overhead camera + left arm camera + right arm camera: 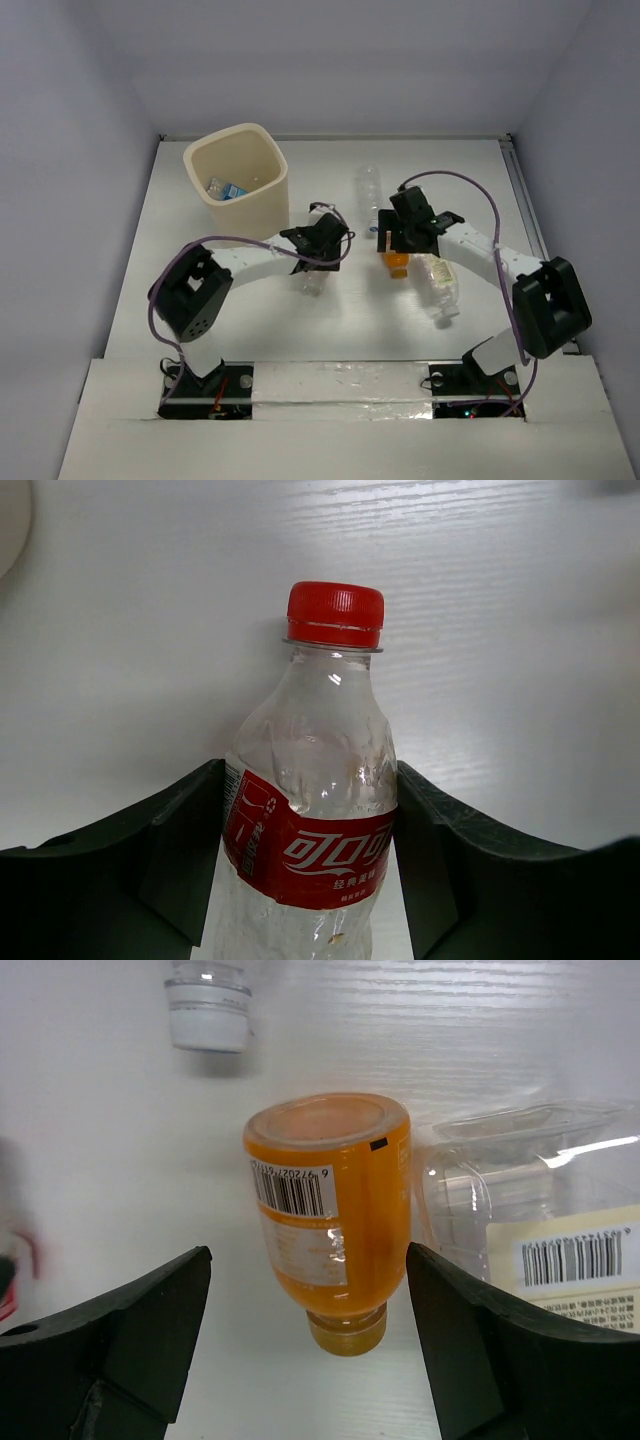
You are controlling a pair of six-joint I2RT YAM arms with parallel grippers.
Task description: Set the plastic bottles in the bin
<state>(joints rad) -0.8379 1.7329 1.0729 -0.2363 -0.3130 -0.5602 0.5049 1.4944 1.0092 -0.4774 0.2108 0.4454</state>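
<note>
The cream bin stands at the back left, with a blue-labelled bottle inside. My left gripper is shut on the red-labelled bottle with the red cap; both fingers press its label. My right gripper is open, its jaws on either side of the orange bottle, which lies on the table and is not touched. The squarish bottle with the pale label lies against the orange one, on its right. A plain clear bottle lies beyond them.
The clear bottle's white cap lies just beyond the orange bottle. The bin's edge shows at the top left of the left wrist view. White walls close in the table on the left, back and right.
</note>
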